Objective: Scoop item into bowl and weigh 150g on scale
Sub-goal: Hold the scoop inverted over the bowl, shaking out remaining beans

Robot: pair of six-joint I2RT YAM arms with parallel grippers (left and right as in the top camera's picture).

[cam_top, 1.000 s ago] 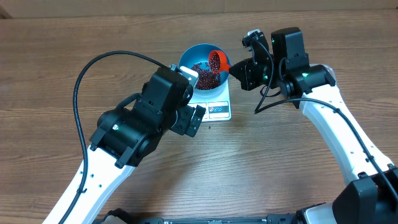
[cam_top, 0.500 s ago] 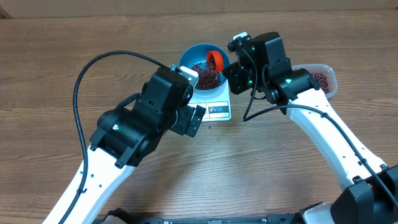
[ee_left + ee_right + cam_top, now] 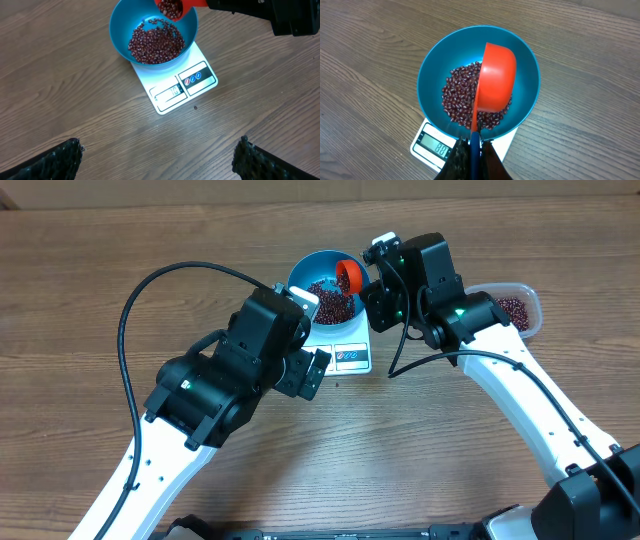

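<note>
Where the overhead view centres, a round bright-blue bowl of small dark red-brown beans sits on a small white rectangular scale on the wooden worktop. A clear plastic tub lies at right.

From the left wrist, the left claw is spread wide at the bottom edge, apart from the scale.

From the right wrist, the right claw pinches the handle of a red plastic scoop, which is tilted sideways above the beans.

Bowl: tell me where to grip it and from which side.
Pinch the rim of the bowl from above, one finger inside, one outside, on the side away from the scoop. The wall is smooth, round and probably too wide to span; beans lie only in the middle.
</note>
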